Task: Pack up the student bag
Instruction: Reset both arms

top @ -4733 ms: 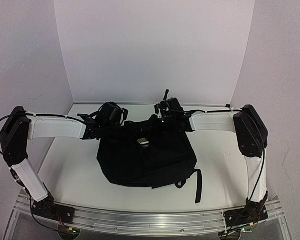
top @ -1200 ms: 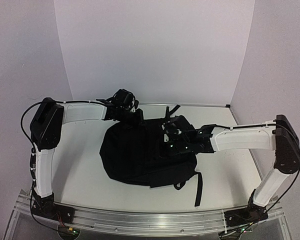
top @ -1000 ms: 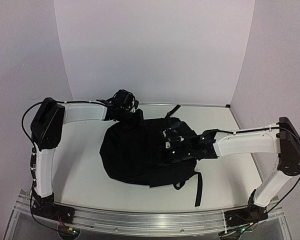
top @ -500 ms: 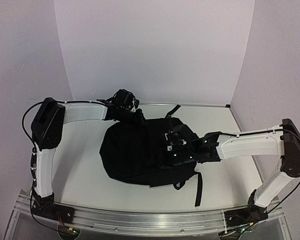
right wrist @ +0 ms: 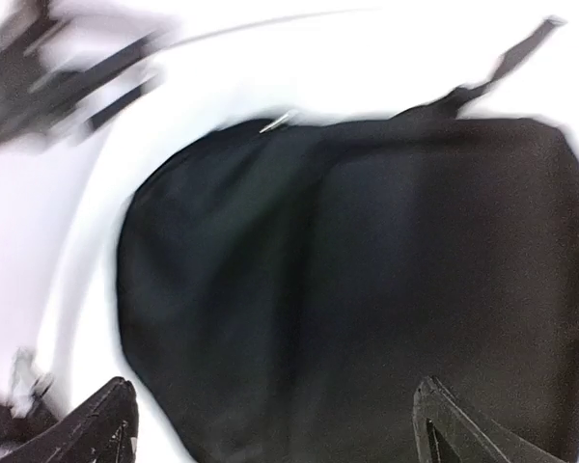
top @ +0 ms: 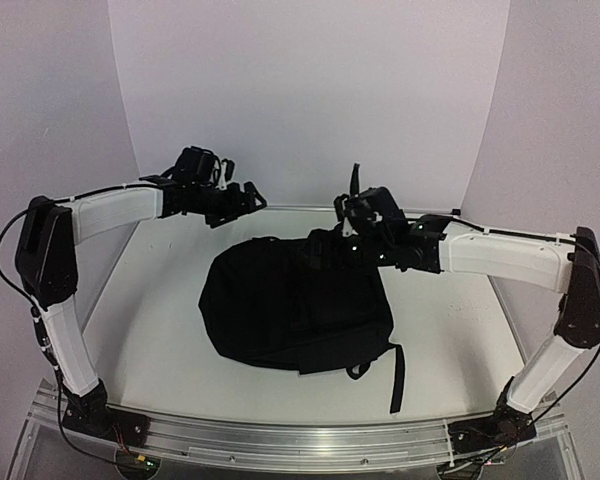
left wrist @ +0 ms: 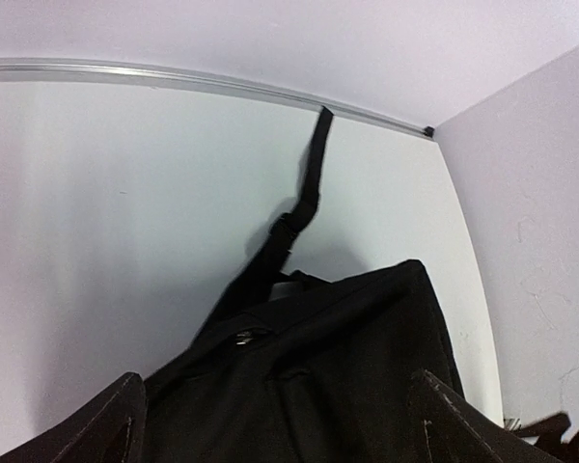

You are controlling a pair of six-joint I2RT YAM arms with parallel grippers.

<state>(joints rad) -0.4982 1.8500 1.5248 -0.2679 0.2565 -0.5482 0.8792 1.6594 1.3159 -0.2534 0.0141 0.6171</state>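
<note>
I find the student bag (top: pixel 295 310) lying flat on the counter (top: pixel 150 330). The left end effector (top: pixel 242 200) and right end effector (top: pixel 355 215) hover near its far edge, fingers apart, holding nothing.

White table (top: pixel 150 330), pale backdrop walls (top: pixel 310 100), aluminium rail (top: pixel 310 440) along near edge

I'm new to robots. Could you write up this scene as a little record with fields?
Item: student bag, black, lying flat on the white table
Contents: none visible
Strap: one trails toward the near edge
Left gripper: open, empty, raised beyond the bag's far left
Right gripper: open, empty, over the bag's far edge
</note>
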